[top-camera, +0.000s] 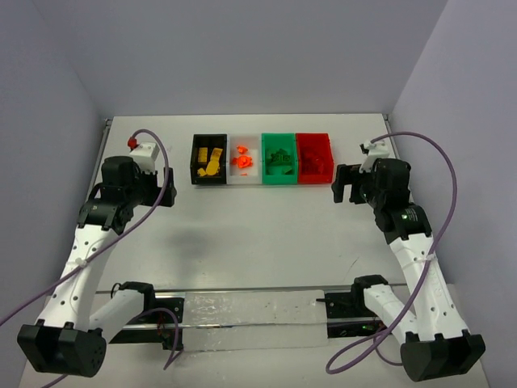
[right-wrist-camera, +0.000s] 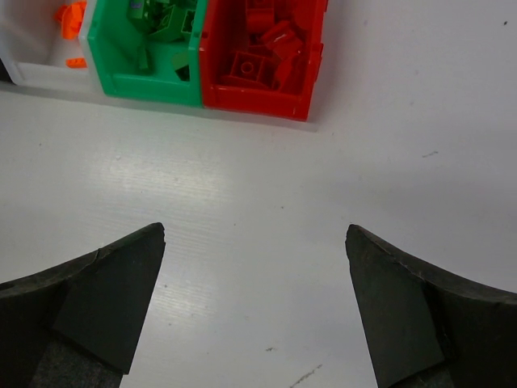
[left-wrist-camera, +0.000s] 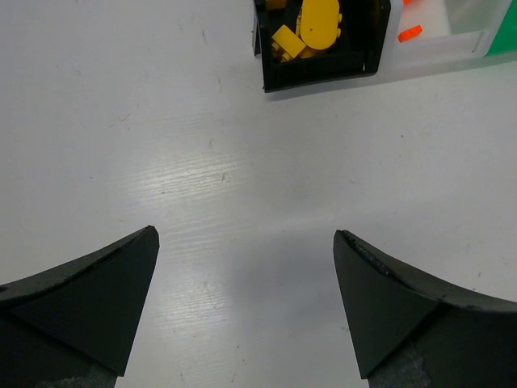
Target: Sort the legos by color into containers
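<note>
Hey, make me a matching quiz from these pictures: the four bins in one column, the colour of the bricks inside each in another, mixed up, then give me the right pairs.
Column one:
1. black bin
2. white bin
3. green bin
4. red bin

Column two:
A. red bricks
B. yellow bricks
C. green bricks
D. orange bricks

Pairs: 1-B, 2-D, 3-C, 4-A.

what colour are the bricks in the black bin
The bricks are yellow, clearest in the left wrist view.
</note>
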